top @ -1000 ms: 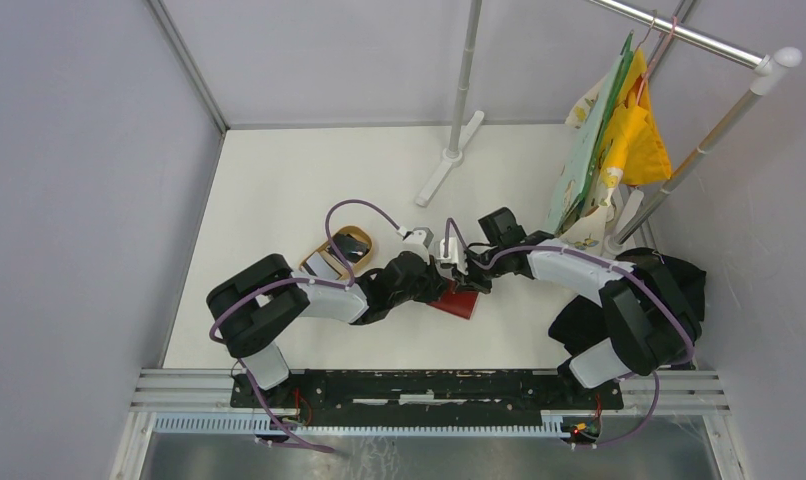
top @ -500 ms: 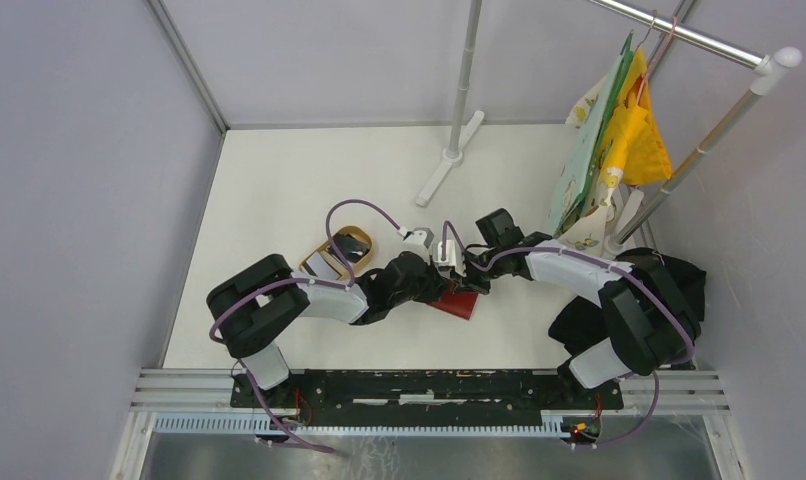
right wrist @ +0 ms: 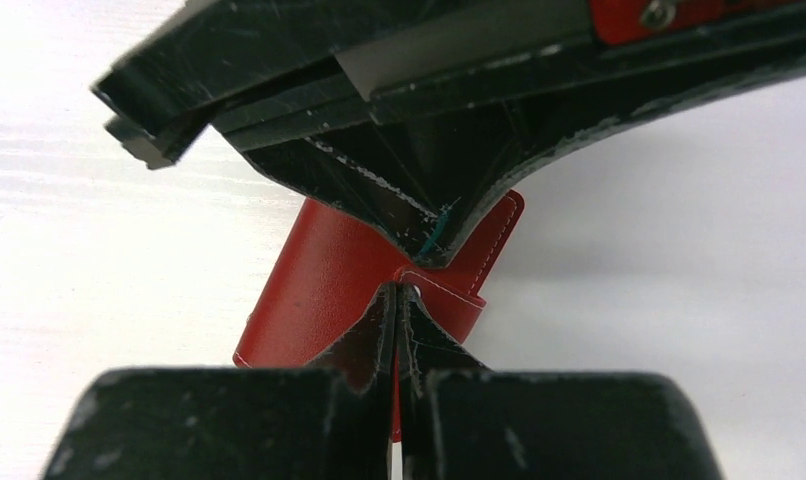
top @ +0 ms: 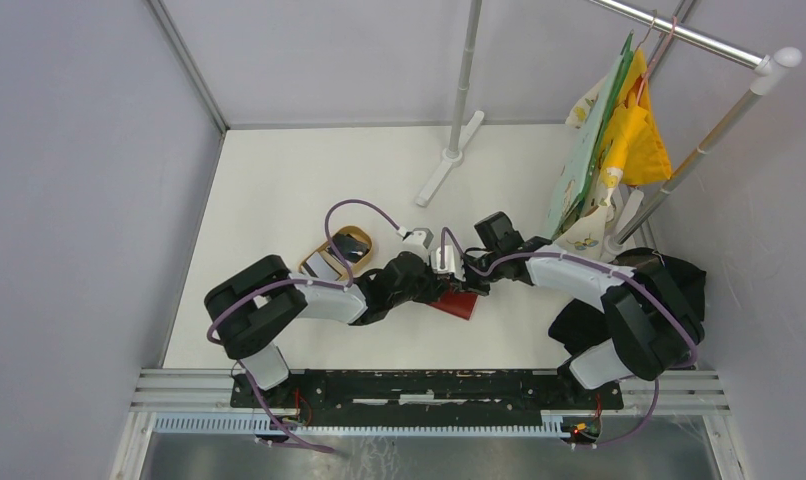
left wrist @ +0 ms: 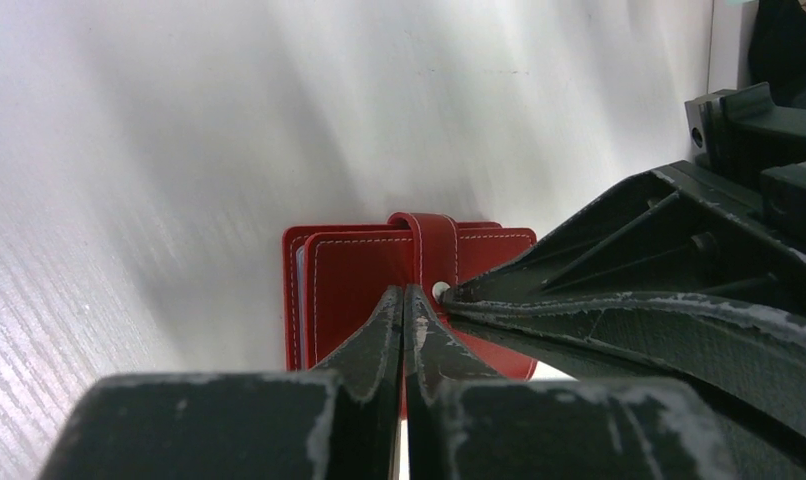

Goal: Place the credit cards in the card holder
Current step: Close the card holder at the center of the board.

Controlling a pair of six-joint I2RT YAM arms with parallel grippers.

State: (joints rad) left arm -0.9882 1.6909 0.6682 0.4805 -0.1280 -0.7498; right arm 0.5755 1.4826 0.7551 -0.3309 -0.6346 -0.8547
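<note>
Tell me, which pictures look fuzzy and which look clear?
Top external view: clear all over, with even light and only soft shadows on the table. Left wrist view: the table looks streaky and smeared with grey bands, yet the white stitching on the card holder is crisp. Right wrist view: the table is so bright it is nearly plain white, with a soft grey shadow at the right.

I see a white table [top: 279, 200] — red card holder [top: 461, 304] lying near its middle, oval wooden tray [top: 357, 231] just left, a rack's white foot [top: 444, 170] farther back.
</note>
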